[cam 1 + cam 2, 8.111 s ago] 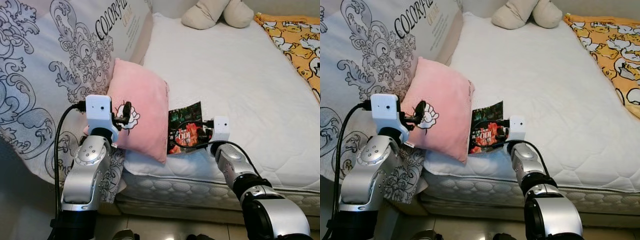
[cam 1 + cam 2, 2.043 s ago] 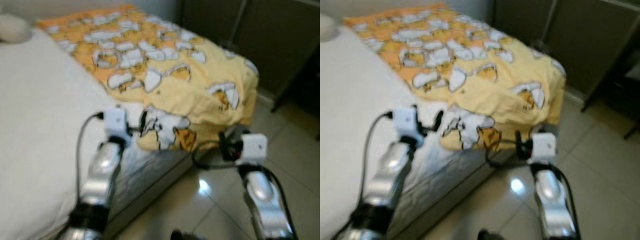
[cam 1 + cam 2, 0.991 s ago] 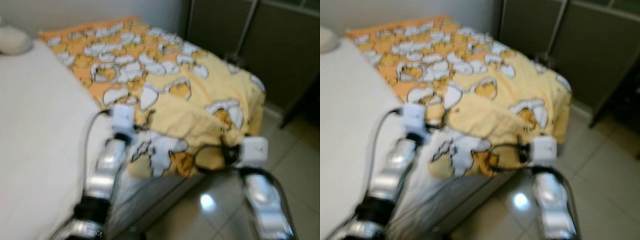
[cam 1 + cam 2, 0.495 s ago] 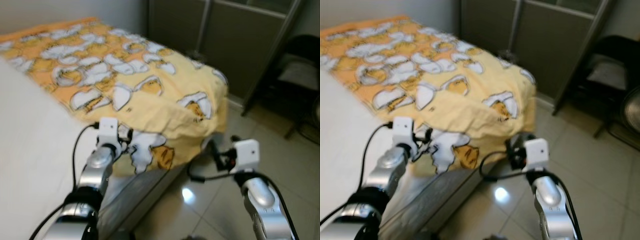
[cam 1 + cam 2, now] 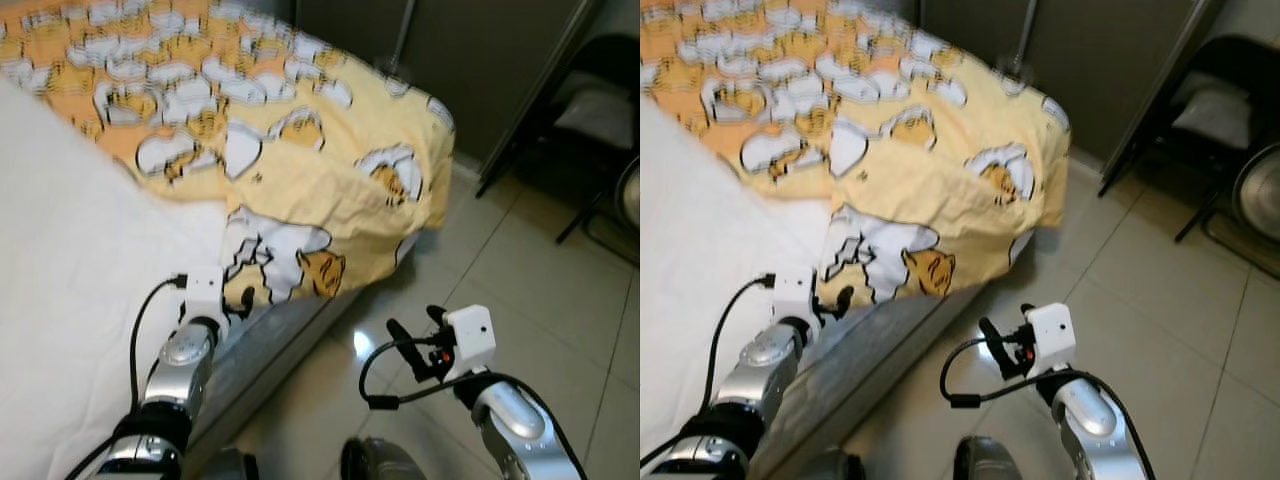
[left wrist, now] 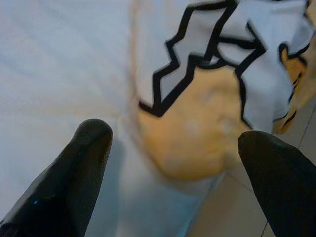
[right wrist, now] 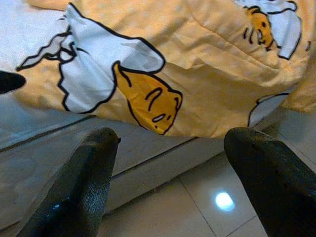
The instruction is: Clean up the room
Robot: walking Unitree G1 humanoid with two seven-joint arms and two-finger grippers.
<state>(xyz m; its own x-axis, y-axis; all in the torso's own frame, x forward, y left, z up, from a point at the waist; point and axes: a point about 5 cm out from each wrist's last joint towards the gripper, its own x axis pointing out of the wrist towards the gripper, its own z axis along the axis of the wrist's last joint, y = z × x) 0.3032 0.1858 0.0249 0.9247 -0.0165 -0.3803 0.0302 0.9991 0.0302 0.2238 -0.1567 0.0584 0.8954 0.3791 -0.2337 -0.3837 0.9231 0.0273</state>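
Note:
A yellow blanket (image 5: 300, 170) printed with white and orange egg figures lies crumpled over the far corner of the white mattress (image 5: 70, 270). Its hem hangs down the bed's side. My left gripper (image 5: 238, 300) is open just above the mattress edge, right at that hem, and its wrist view has the hem (image 6: 197, 118) between the spread fingers (image 6: 84, 158). My right gripper (image 5: 412, 322) is open and empty, high over the tiled floor (image 5: 530, 270) beside the bed. It points at the hanging blanket (image 7: 197, 64) and the grey bed side (image 7: 64, 148).
Dark cabinet doors (image 5: 480, 60) stand behind the bed's foot. A black chair (image 5: 600, 110) and a round fan (image 5: 1255, 195) are at the right. Open tile lies between the bed and the chair.
The camera has turned from the pillows to the foot of the bed and now tilts down. Both arms sit lower in the picture; the left gripper has come down onto the blanket's hem.

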